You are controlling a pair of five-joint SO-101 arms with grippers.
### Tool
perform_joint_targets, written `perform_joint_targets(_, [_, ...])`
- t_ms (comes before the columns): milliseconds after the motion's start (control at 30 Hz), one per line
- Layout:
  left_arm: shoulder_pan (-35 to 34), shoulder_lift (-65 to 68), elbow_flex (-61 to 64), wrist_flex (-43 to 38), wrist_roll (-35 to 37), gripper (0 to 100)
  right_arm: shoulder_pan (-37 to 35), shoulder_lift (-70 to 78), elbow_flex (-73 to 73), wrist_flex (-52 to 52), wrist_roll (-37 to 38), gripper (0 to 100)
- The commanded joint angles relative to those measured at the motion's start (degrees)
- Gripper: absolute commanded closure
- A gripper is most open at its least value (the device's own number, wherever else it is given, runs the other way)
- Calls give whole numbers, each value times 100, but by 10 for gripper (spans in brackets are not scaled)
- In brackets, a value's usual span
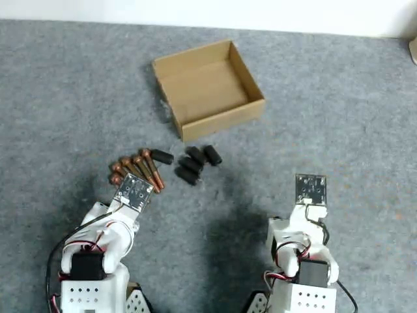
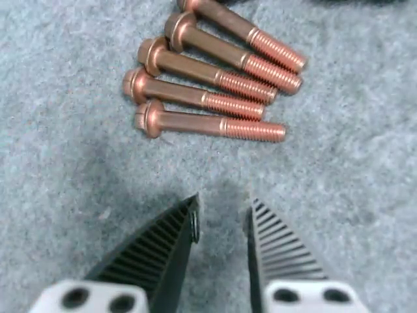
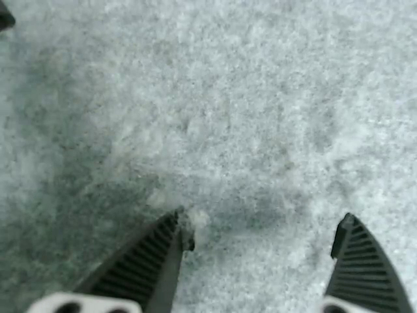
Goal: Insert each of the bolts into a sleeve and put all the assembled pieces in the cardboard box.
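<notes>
Several copper bolts [image 1: 137, 171] lie side by side on the grey carpet, seen close up as a fan of bolts [image 2: 212, 91] in the left wrist view. My left gripper [image 2: 223, 202] hovers just short of the nearest bolt, open by a narrow gap with nothing between its fingers. Several black sleeves [image 1: 194, 164] lie to the right of the bolts, one sleeve [image 1: 161, 157] beside a bolt head. The cardboard box [image 1: 240, 114] stands open behind them. My right gripper [image 3: 264, 218] is wide open over bare carpet, right of the sleeves.
The left arm [image 1: 104, 254] and right arm [image 1: 303, 261] rise from the near table edge. Grey carpet [image 1: 339, 117] stretches to the right of the box. A dark object [image 3: 4, 16] peeks in at the right wrist view's corner.
</notes>
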Motion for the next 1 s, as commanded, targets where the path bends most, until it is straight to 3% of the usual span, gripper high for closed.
perform_joint_targets(0, [127,-22,110,308,26,880,-22,-22,866,40,-35,681])
perform_joint_targets(200, [1042,-31,92,431,-18,877,-910,-22,866,40,-35,681])
perform_joint_targets(300, [541,-40,-31,334,-18,877,-945,-22,866,40,-9,681])
perform_joint_targets(467, [-778,-40,-1138,-774,44,881,-954,-22,866,13,-35,681])
perform_joint_targets(533, [-936,-40,-1464,-1143,220,881,-963,-22,875,13,-35,681])
perform_joint_targets(700, [-901,-40,-1991,-1196,677,881,-954,-22,866,-303,0,681])
perform_joint_targets(800, [-664,-31,-2202,-1196,1380,881,-655,4,866,-400,0,681])
perform_joint_targets(967, [-1095,-22,-2299,-1424,1204,878,470,-13,866,-435,0,681])
